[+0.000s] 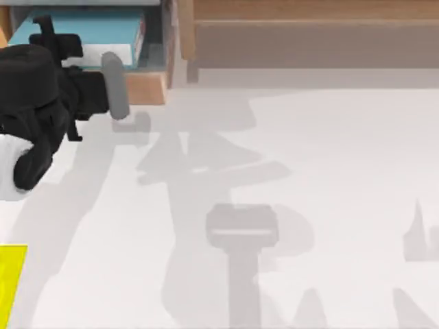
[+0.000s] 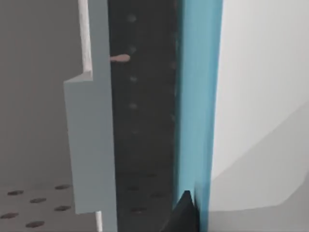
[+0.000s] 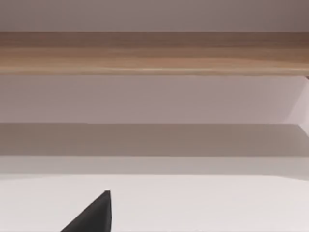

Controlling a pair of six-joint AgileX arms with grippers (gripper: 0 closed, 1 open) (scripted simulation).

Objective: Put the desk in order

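At far-left desk (image 1: 288,171) edge, left gripper (image 1: 113,86) reaches the open drawer box (image 1: 147,86) holding a blue book (image 1: 75,34), finger state unclear; drawer unclosed, yellow block (image 1: 12,281) at near-left corner, unstowed.

Shelf unit (image 1: 309,38) along rear edge of surface (image 1: 329,171), spanning centre to right. Drawer box (image 1: 147,86) at rear left, just beside shelf unit's left end. Book (image 1: 75,34) lying flat in drawer box. Left arm's hand (image 1: 113,86) at drawer box front (arm reaching in from left edge), partly over book; drawer handle (image 1: 115,86) at that front. Block (image 1: 12,281) at near-left edge, well apart from drawer box. Right wrist view faces shelf unit across surface.
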